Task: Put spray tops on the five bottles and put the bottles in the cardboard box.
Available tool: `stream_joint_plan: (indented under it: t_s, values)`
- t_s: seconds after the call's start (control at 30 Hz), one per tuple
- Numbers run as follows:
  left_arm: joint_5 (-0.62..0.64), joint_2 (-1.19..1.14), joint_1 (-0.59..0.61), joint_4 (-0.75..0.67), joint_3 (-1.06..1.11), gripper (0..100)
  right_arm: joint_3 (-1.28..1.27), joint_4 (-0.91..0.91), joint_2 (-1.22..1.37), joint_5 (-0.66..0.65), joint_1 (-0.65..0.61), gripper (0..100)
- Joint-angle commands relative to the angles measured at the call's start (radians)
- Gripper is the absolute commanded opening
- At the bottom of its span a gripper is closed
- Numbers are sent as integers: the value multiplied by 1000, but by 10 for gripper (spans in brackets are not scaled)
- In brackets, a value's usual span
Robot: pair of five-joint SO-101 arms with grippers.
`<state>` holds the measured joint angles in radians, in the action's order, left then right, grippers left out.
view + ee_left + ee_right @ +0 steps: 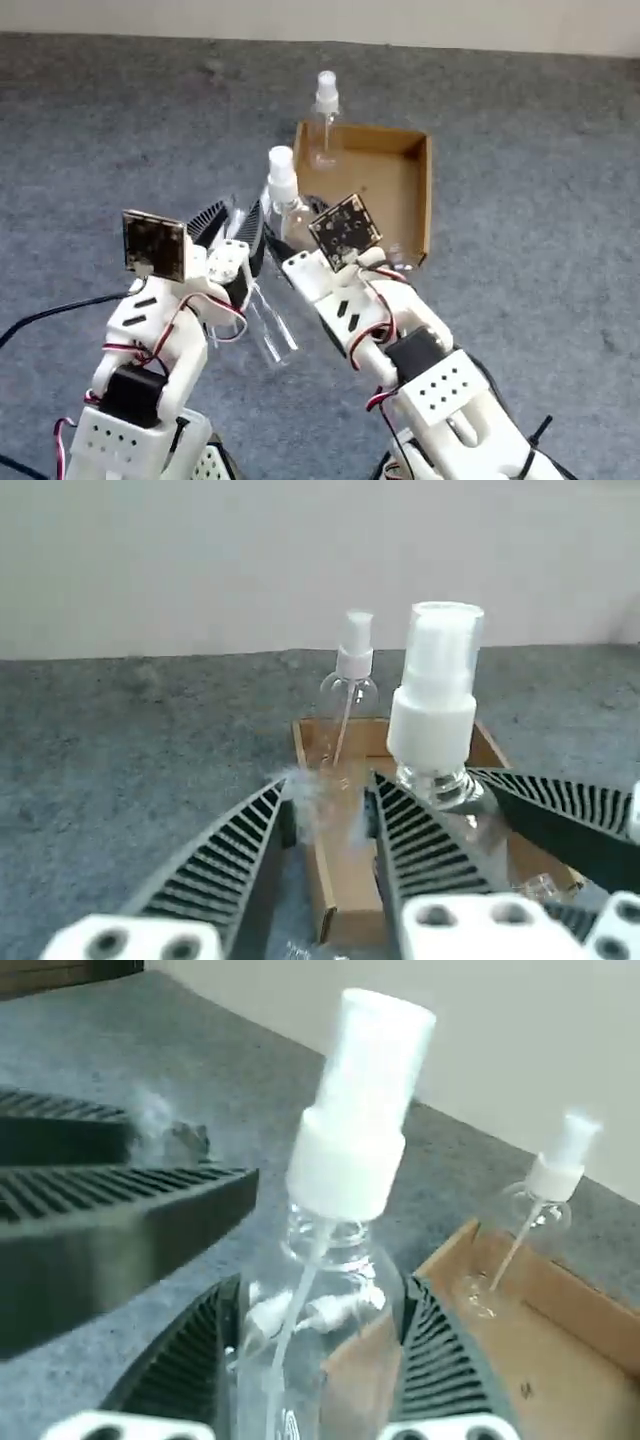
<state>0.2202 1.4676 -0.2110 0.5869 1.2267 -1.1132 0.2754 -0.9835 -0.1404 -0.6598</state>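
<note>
My right gripper (287, 228) (320, 1310) is shut on a clear bottle (285, 205) (325, 1260) with a white spray top (282, 170) (435, 695) (355, 1110), held upright just outside the near left corner of the cardboard box (415, 190) (325, 875) (560, 1300). Another topped bottle (325, 125) (350, 685) (545, 1200) stands in the box's far left corner. My left gripper (235, 228) (328, 790) is part shut beside the held bottle, on its left, with a blurred pale patch between its fingertips.
A clear bottle without a top (270, 330) lies on the grey carpet between the two arms. Something small and clear (400, 256) (535, 885) lies at the box's near right corner. Open carpet stretches to the left and right.
</note>
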Motion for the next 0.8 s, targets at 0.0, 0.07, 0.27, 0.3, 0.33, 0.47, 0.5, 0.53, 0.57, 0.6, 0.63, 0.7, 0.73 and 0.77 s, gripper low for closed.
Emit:
stream_joint_plan:
  t_s: [0.0,0.07,0.27,0.3,0.33,0.47,0.5,0.53,0.57,0.6,0.63,0.7,0.73,0.77]
  values:
    - [-21,15,-8,0,-24,104,65,-24,-27,8,38,4]
    - [-21,28,16,-2,-27,104,62,-22,-24,8,51,4]
    - [-21,117,87,-8,-31,109,50,-16,-28,-180,-35,4]
    - [-21,133,93,-8,-30,109,36,7,-28,-216,-51,4]
    - [-21,143,99,-9,-28,109,24,27,-30,-235,-68,4]
    - [-17,176,108,-11,-31,109,13,73,-30,-304,-107,4]
    - [-2,182,111,-17,-31,109,10,79,-30,-322,-107,4]
    - [15,188,127,-31,-30,109,7,79,-30,-331,-105,4]
    - [31,191,150,-43,-28,109,7,79,-30,-333,-104,4]
    - [43,191,174,-57,-28,109,7,79,-30,-333,-102,4]
    - [49,188,189,-68,-28,109,7,79,-30,-334,-104,4]
    - [49,183,205,-83,-24,109,7,79,-30,-336,-105,4]
    - [49,183,205,-86,-24,109,7,79,-30,-336,-105,4]
    - [49,183,205,-86,-24,109,7,79,-30,-336,-105,4]
